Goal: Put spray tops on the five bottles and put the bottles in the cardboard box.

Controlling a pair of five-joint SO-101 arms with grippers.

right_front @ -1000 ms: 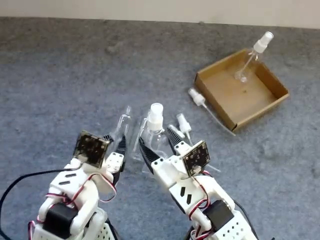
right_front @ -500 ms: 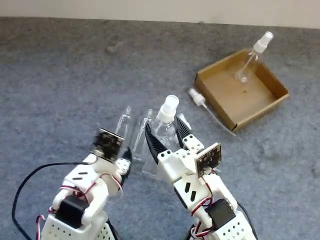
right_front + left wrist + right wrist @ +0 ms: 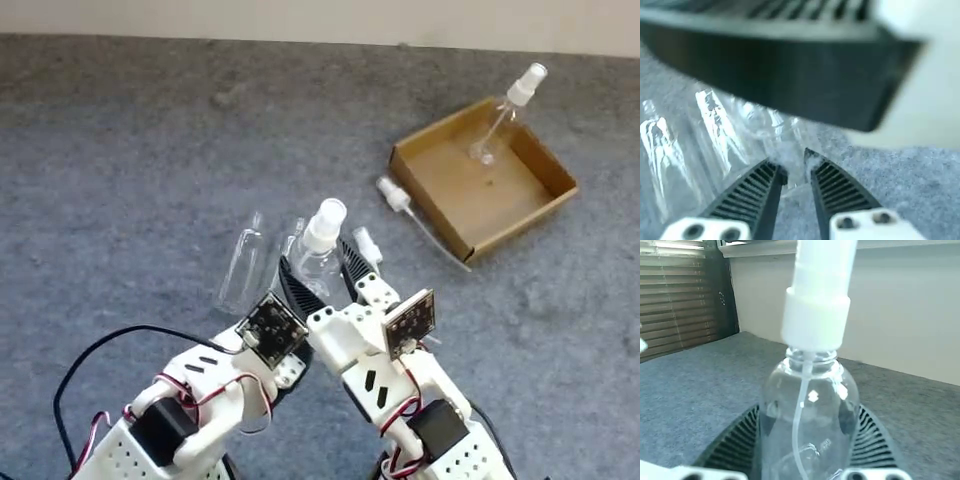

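Since 1 second ago the left arm [image 3: 215,385] has swung across until its wrist is close against the right one, and the held bottle [image 3: 316,262] leans slightly more toward the cardboard box [image 3: 432,208]. The right hand [image 3: 324,278] is clamped on the bottle's body, near the box but outside it. A spray top [image 3: 326,222] sits on the bottle's neck. The left hand [image 3: 794,167] is low beside that bottle, its fingers a narrow slit apart with nothing plainly between them. Bare bottles [image 3: 243,262] lie on the desk [image 3: 120,150] farther from the box. 1 capped bottle [image 3: 497,120] leans inside the box, and a loose top [image 3: 393,194] lies just beside its wall.

This looks like the capping of bottle 2. Whether the top is tight cannot be told. Next, it needs seating firmly, then a carry over the box wall without knocking the bottle inside.
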